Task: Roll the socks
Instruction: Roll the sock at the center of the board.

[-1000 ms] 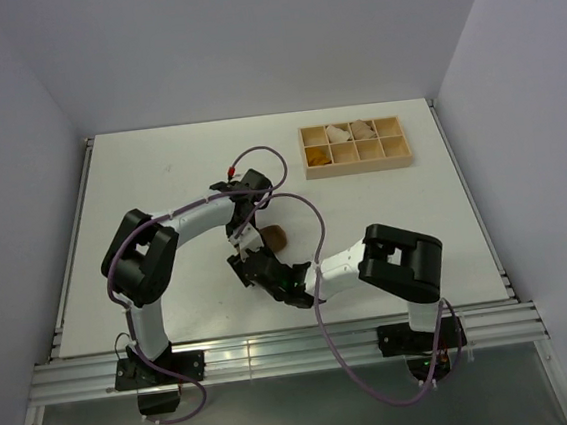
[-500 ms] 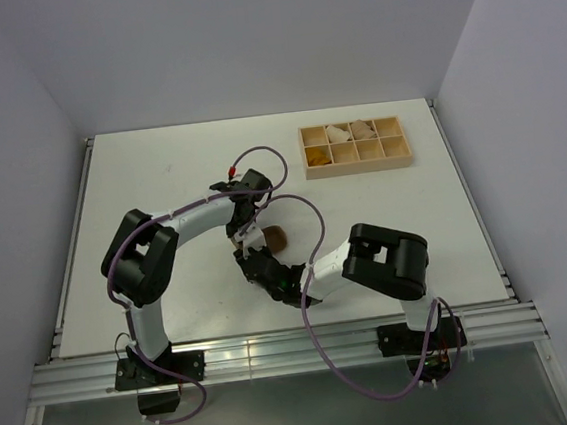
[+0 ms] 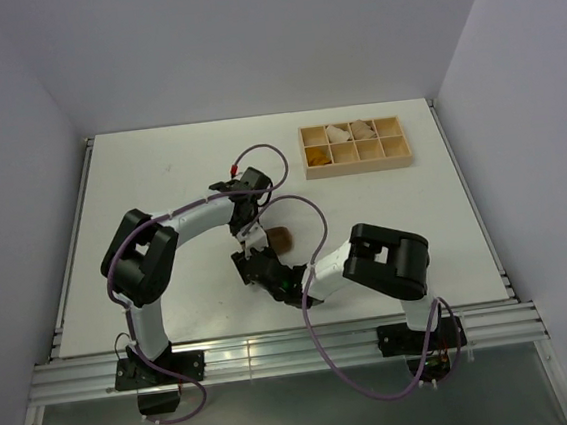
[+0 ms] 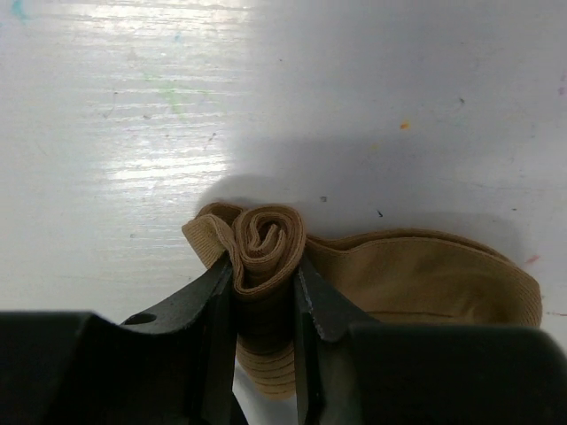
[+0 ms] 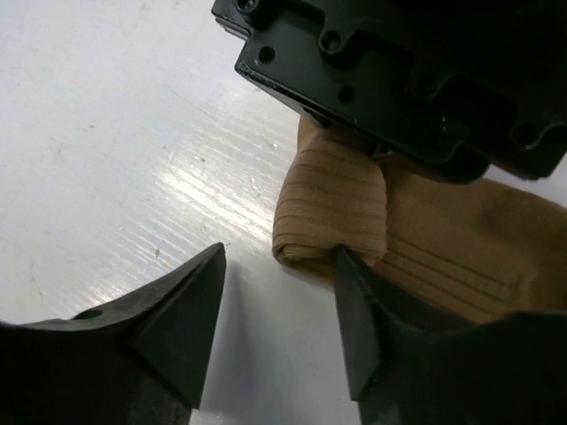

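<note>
Left wrist view: the left gripper (image 4: 264, 264) pinches the rolled end of a tan sock (image 4: 416, 274) on a white table (image 4: 399, 80), its two black fingers (image 4: 199, 305) pressed against either side of a tight spiral of ribbed fabric. The spiral faces the camera. The unrolled part of the sock lies flat on the table and runs off to the right of the roll. A loose flap of the same fabric shows to the left of the roll, beyond the finger.

Right wrist view: the right gripper (image 5: 279, 253) sits low over the table with its fingers spread and the rolled end of the sock reaching in between their tips. One finger is over open table. The other stands at the edge of the sock, right by the rolled end, though whether it touches the fabric cannot be told. The black body of the left gripper hangs directly over the roll and hides its top.

Top external view: both arms bend inward and meet near the middle of the table. The two grippers are close together at the sock, the left one on the far side and the right one on the near side. A wooden tray (image 3: 357, 170) with eight compartments sits well apart toward the far right of the table, with pale bundles (image 3: 336, 132) in the two middle compartments of its far row.
</note>
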Tool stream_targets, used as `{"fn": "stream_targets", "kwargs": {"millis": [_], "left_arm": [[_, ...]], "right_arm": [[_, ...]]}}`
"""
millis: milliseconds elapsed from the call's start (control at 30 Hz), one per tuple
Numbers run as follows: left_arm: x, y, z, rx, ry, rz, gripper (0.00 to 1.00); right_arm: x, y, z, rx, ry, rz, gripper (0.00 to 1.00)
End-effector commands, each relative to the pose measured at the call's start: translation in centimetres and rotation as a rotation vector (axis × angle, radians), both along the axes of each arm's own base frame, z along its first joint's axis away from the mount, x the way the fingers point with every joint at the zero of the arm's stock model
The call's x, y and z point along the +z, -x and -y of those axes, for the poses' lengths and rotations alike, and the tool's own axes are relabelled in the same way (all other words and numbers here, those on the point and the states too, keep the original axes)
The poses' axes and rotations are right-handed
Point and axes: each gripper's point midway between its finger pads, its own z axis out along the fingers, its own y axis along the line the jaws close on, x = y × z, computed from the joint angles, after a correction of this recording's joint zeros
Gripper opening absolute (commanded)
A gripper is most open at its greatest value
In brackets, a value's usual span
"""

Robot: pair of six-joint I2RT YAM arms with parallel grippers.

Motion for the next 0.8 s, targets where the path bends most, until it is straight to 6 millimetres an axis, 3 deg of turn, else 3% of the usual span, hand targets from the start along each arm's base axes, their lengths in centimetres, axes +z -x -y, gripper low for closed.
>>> {"fn": "stream_targets", "kwargs": {"millis": [0, 133, 267, 333, 400, 567, 700, 767], "left_arm": [[-5.3, 5.1, 1.5, -0.028, 0.077, -0.234, 0.20], [-5.2, 5.1, 1.5, -0.004, 0.108, -0.239, 0.19], [-5.5, 5.4, 1.2, 0.026, 0.144, -0.246, 0.18], [-5.5, 5.5, 1.1, 0.031, 0.149, -0.243, 0.17], [-5.7, 5.7, 1.2, 0.031, 0.170, -0.256, 0.17], [-5.8, 6.0, 0.9, 0.046, 0.181, -0.254, 0.16], [-5.8, 6.3, 0.5, 0.069, 0.193, -0.249, 0.15], [-5.9, 6.6, 0.4, 0.079, 0.196, -0.254, 0.12]], "right_arm": [[1.6, -0.9, 1.5, -0.080, -0.054, 0.021, 0.64], [2.2, -0.5, 2.9, -0.095, -0.087, 0.018, 0.65], [4.9, 0.0, 3.9, -0.058, -0.145, 0.052, 0.66], [4.9, 0.7, 5.2, -0.037, -0.149, 0.040, 0.67], [6.9, 1.1, 6.0, -0.037, -0.220, 0.029, 0.69], [5.9, 0.2, 9.3, -0.079, -0.213, -0.110, 0.66], [4.0, -1.1, 10.3, -0.090, -0.210, -0.232, 0.58], [4.0, -1.9, 10.0, -0.084, -0.206, -0.250, 0.56]]}}
